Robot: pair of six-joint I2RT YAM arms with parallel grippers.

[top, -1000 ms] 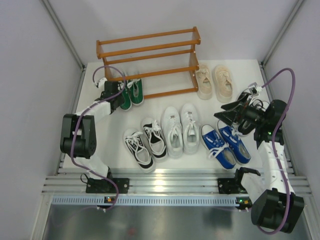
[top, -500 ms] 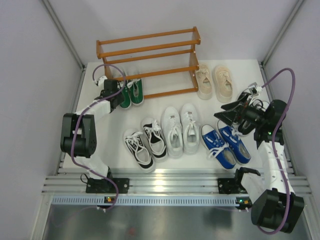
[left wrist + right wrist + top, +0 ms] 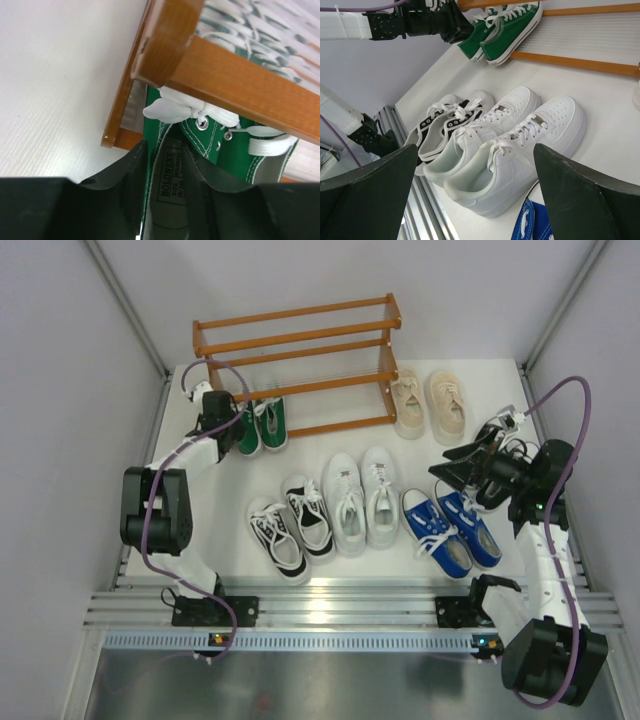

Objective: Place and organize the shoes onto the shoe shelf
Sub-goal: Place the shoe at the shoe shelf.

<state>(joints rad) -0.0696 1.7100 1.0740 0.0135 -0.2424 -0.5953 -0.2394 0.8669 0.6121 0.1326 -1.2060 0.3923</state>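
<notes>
**Q:** Where are the green shoes (image 3: pixel 262 423), and which arm is on them?

**A:** Seen from overhead, they sit at 11 o'clock on the white surface (image 3: pixel 225 530). Their toes are tucked under the left end of the orange-brown shoe shelf (image 3: pixel 300 340). Their long axis runs from 12 to 6 o'clock, heels toward 6. The left pincer (image 3: pixel 232 427) is at the heel of the left-hand shoe.

**Q:** Is it gripping?

**A:** In the left wrist view the jaws stand partly apart, straddling the heel rim of the green shoe (image 3: pixel 220 150). Whether a pad touches the rim is unclear.

**Q:** And the other arm?

**A:** The right pincer (image 3: pixel 460 468) hangs wide open and empty at 3 o'clock, above the blue shoes (image 3: pixel 452 530).

**Q:** What does the next move turn on?

**A:** Probably a move up, off the shoe. The green shoes lie nearest the left arm.
</notes>
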